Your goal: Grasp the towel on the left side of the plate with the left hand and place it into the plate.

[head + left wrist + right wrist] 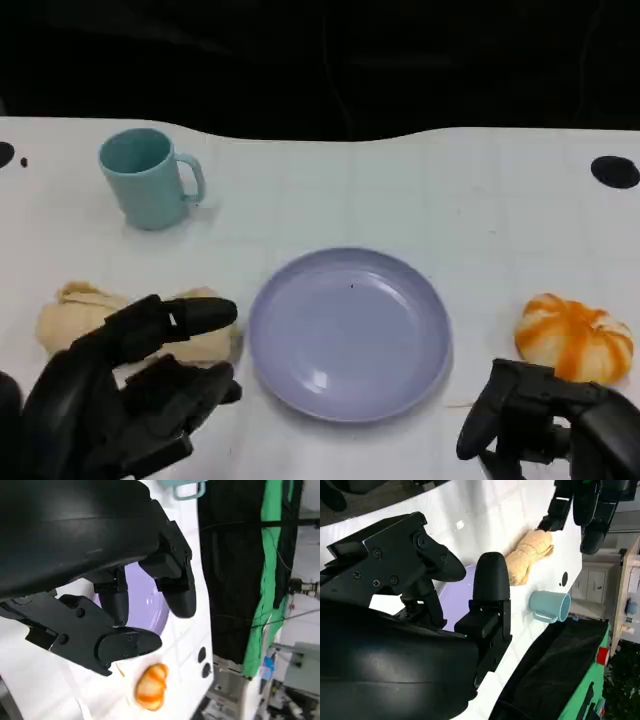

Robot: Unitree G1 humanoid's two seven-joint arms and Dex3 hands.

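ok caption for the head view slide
Open left hand over beige cloth towel, beside empty lavender round plate.

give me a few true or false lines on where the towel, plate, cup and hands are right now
1. The plate holds nothing. True.
2. The towel lies in the plate. False: it lies on the table left of the plate.
3. The left hand is open, over the towel's near side. True.
4. The teal cup lies tipped over. False: it stands upright.
5. The right hand grips the orange pumpkin-shaped thing. False: it holds nothing.
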